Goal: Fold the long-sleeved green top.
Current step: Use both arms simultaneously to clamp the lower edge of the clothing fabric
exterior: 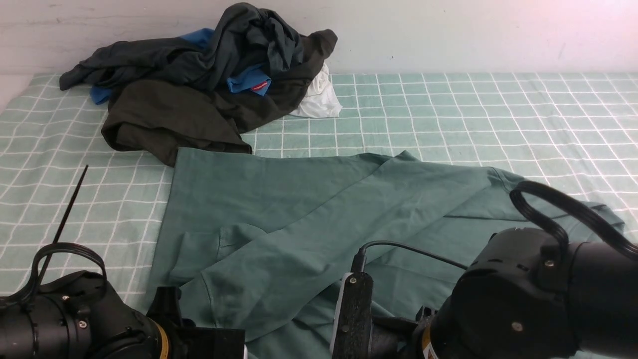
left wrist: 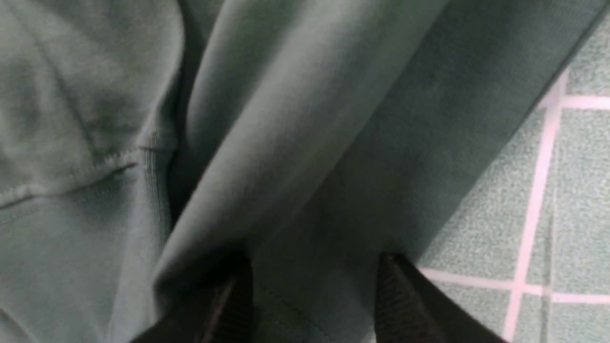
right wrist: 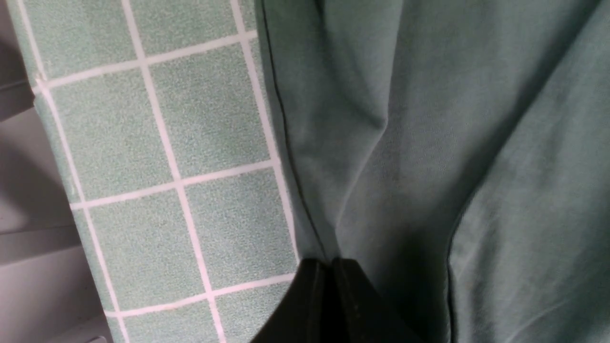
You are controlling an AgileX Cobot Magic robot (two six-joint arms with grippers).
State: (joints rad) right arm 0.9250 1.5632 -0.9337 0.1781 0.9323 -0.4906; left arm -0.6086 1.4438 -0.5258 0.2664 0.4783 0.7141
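item: muted teal-green cotton long-sleeved top, lying rumpled on light-green white-checked cloth | handling: likely light, limp, creases easily; pinch hem or cuffs | left gripper: jaws apart, fabric between | right gripper: jaws together, apparently pinching hem edge

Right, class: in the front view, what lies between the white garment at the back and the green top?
Only a bare stretch of checked cloth separates the white garment from the green long-sleeved top. The front view shows this.
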